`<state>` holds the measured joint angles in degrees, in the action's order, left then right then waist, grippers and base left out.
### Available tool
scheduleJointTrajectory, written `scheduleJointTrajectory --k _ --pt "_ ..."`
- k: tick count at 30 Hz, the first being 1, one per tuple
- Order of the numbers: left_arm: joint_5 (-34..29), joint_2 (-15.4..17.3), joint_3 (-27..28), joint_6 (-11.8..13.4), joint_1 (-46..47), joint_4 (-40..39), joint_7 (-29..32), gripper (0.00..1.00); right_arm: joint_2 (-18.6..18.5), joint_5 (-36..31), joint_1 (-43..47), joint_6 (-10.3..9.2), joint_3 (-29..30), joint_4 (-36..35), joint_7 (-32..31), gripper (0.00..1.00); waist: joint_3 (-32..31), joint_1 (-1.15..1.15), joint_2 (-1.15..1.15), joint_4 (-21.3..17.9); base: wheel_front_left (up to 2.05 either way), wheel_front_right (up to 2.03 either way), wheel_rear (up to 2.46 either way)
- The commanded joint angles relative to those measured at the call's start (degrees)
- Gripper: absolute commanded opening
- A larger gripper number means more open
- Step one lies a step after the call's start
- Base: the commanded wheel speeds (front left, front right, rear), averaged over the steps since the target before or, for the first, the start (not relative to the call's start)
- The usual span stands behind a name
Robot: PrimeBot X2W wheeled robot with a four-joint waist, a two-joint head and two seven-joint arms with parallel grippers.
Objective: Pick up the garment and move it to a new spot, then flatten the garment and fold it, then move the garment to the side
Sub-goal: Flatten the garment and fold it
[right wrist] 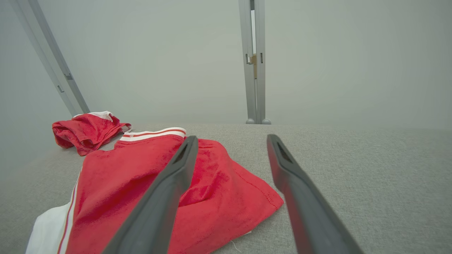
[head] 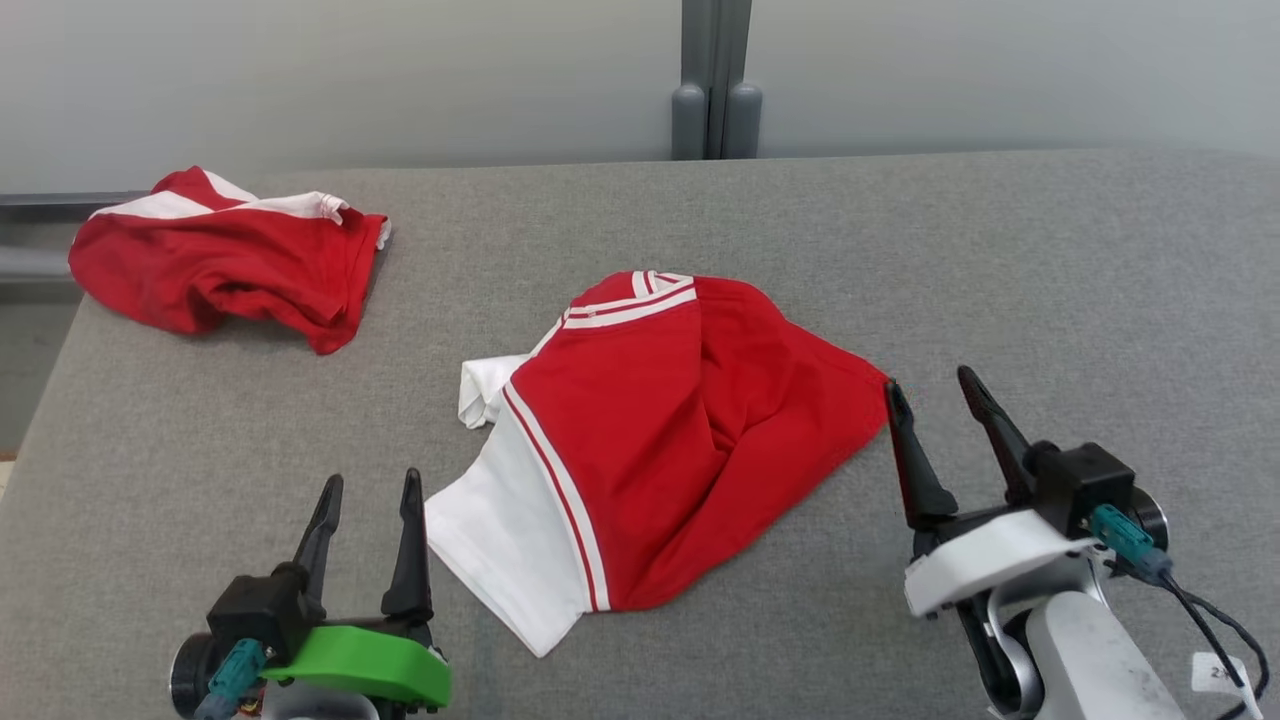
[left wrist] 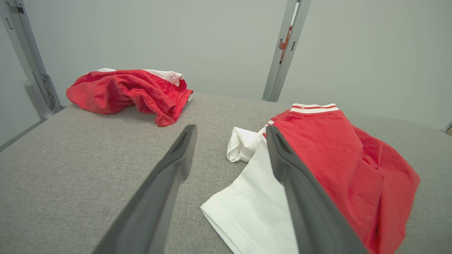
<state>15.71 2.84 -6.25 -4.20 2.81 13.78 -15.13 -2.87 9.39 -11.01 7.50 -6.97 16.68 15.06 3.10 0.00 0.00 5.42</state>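
Note:
A red garment with white sleeves and striped trim point(head: 660, 430) lies loosely folded in the middle of the grey table point(head: 1050, 290). My left gripper point(head: 370, 485) stands open at the lower left, just beside the garment's white sleeve. My right gripper point(head: 935, 385) is open at the lower right, its left finger close to the garment's red right corner. In the left wrist view the garment point(left wrist: 328, 165) lies behind my right finger. In the right wrist view the garment point(right wrist: 141, 183) spreads behind the left finger. Nothing sits between either pair of fingers.
A second red and white garment point(head: 225, 255) lies crumpled at the table's far left corner, also seen as a red heap point(left wrist: 130, 91) and a small red pile point(right wrist: 86, 130). A grey wall with a metal post point(head: 715, 80) stands behind the table.

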Motion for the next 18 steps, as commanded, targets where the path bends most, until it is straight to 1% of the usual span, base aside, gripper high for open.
scheduleJointTrajectory --k 1,4,7,11,18 --pt "0.76 0.09 0.36 0.43 -1.21 -0.10 -0.03 1.00 -0.08 -0.12 2.10 -0.02 1.37 -1.04 0.14 1.00 -1.30 0.00 0.00 -0.86 0.00 0.00 0.00" --pt "1.31 0.09 1.02 0.82 -2.51 -0.55 -0.03 1.00 -0.04 0.20 4.55 -0.02 3.49 -2.77 0.15 1.00 -2.20 0.00 0.00 -1.20 0.00 0.00 0.00" --pt "1.55 0.09 1.57 1.04 -3.67 -1.08 -0.03 1.00 -0.04 0.87 6.70 -0.02 4.38 -3.81 0.15 1.00 -2.83 0.00 0.00 -1.50 0.00 0.00 0.00" --pt "1.66 0.09 2.10 1.30 -4.82 -1.86 -0.03 1.00 -0.05 1.20 8.26 -0.02 4.41 -4.36 0.16 1.00 -3.12 0.00 0.00 -1.90 0.00 0.00 0.00" --pt "1.14 0.09 2.05 1.40 -5.72 -1.85 -0.03 1.00 -0.06 0.88 8.24 -0.02 4.43 -3.01 0.16 1.00 -3.15 0.00 0.00 -2.01 0.00 0.00 0.00"
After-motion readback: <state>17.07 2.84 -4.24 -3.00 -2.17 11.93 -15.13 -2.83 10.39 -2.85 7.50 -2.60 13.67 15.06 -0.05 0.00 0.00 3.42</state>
